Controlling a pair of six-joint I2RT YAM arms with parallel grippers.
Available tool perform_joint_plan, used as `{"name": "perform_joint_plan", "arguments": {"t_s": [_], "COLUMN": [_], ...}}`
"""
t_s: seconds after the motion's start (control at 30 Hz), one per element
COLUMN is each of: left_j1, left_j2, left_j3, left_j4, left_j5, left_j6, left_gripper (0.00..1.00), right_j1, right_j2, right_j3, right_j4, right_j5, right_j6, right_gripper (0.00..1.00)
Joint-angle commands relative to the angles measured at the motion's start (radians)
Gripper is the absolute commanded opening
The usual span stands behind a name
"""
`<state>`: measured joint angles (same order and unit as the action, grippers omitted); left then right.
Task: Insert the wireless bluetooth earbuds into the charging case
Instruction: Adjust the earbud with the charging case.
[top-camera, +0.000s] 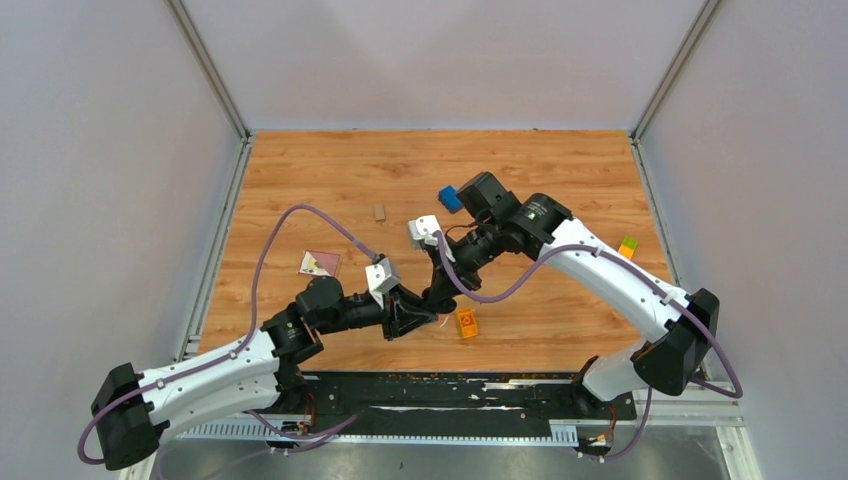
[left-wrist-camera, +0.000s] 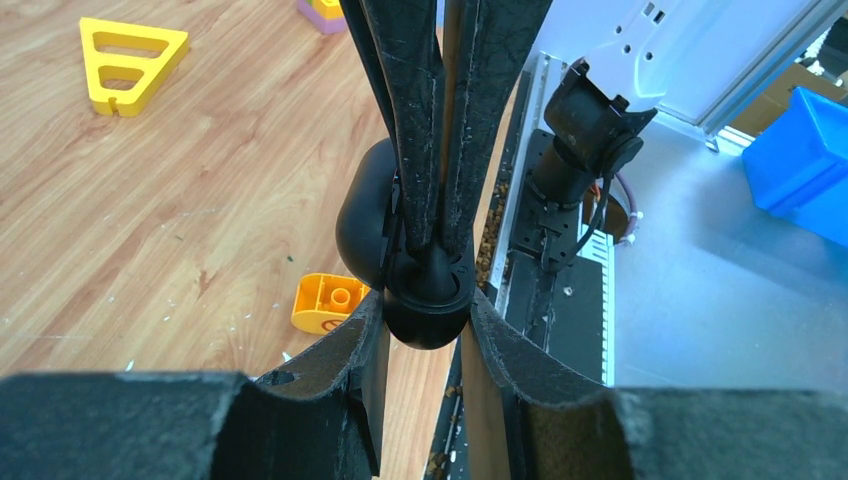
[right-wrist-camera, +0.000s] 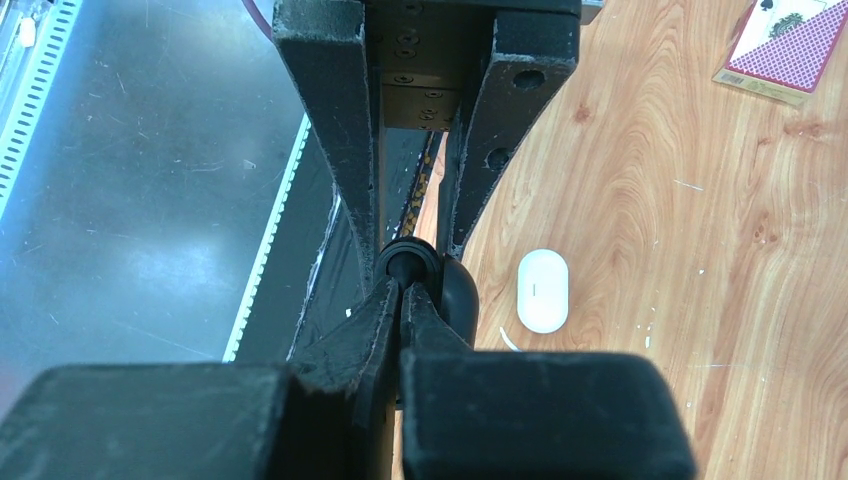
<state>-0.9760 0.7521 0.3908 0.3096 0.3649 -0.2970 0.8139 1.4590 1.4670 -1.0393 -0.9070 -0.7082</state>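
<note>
The left gripper (left-wrist-camera: 424, 305) is clenched on a black earbud (left-wrist-camera: 360, 225) and holds it in the air near the case (right-wrist-camera: 543, 290), on the case's side toward the table's near edge. The earbud's round end sits between the fingers and its rounder body bulges out to one side; no white part shows. The right gripper (right-wrist-camera: 403, 290) meets it from the opposite direction with its jaws pressed together, tips against the earbud's nub. Whether they nip any of it I cannot tell. The case lies flat on the wood, apart from both grippers, and its lid looks closed. I see no second earbud. This reads as a regrasp or handover in mid-air, before any insertion. The next move seems to call for one gripper alone to carry the earbud, freeing the other to steady the case and lift the lid. The earbud then has to be turned to suit its socket.
</note>
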Motion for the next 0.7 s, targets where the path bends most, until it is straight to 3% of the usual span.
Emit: {"name": "perform_joint_plan", "arguments": {"t_s": [0.0,0.67], "left_j1": [-0.004,-0.004], "left_j2": [-0.001,-0.011], "left_j3": [-0.002,0.005], "left_j4": [0.049,0.026], "left_j5": [0.009,-0.022], "left_j6": [0.024,0.038], "left_gripper": [0.0,0.0], "right_j1": [-0.012,-0.043], "right_j2": [-0.03,-0.058], "right_j3": [0.014,-0.018], "right_j4": [0.025,0.042], "right_j5": [-0.04,-0.055], "right_j6": [0.014,0.037], "right_gripper": [0.0,0.0]}}
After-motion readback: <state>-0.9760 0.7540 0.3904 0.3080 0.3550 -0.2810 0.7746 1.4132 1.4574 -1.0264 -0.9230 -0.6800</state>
